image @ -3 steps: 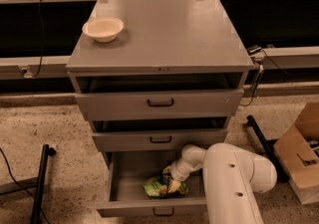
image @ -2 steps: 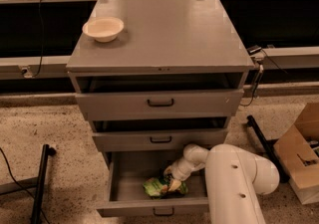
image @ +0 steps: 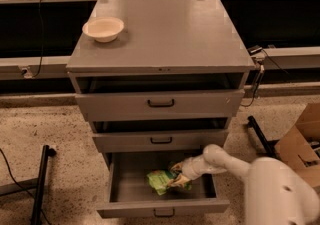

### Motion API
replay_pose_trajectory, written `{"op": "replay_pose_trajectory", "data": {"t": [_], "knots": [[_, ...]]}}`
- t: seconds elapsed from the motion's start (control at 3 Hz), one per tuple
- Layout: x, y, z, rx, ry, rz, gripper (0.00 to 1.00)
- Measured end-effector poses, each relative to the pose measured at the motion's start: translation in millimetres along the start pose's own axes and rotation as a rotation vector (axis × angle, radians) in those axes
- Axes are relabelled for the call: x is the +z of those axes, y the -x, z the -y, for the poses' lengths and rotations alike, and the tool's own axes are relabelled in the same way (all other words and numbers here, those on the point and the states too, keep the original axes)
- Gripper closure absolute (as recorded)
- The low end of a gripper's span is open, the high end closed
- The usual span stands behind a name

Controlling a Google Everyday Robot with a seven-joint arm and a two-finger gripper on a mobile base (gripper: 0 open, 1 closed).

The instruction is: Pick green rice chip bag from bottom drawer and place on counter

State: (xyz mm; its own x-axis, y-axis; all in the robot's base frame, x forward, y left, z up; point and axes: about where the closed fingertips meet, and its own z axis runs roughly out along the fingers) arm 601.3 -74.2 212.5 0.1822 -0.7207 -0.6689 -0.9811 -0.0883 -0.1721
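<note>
Green rice chip bag (image: 159,181) against gripper (image: 178,175) in bottom drawer (image: 125,209)

Lighting dim, warm, from overhead. The tabletop (image: 165,34) is evenly lit with a faint sheen. Heavy shadow fills the gaps above the two upper drawers (image: 160,104). The claw (image: 177,175), down inside the bottom drawer (image: 160,212), sits in partial shade.

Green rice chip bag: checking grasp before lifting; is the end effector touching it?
Touching: camera view shows the end effector against the crinkly green bag in the grey bottom drawer.
</note>
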Motion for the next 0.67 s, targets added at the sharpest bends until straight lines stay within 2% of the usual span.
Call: {"op": "replay_pose_trajectory", "data": {"t": [0.33,0.67], "knots": [[-63.7,30.9,-7.7,-0.090,-0.093,0.084,1.00],[-122.4,62.8,-30.7,-0.185,-0.139,0.097,1.00]]}}
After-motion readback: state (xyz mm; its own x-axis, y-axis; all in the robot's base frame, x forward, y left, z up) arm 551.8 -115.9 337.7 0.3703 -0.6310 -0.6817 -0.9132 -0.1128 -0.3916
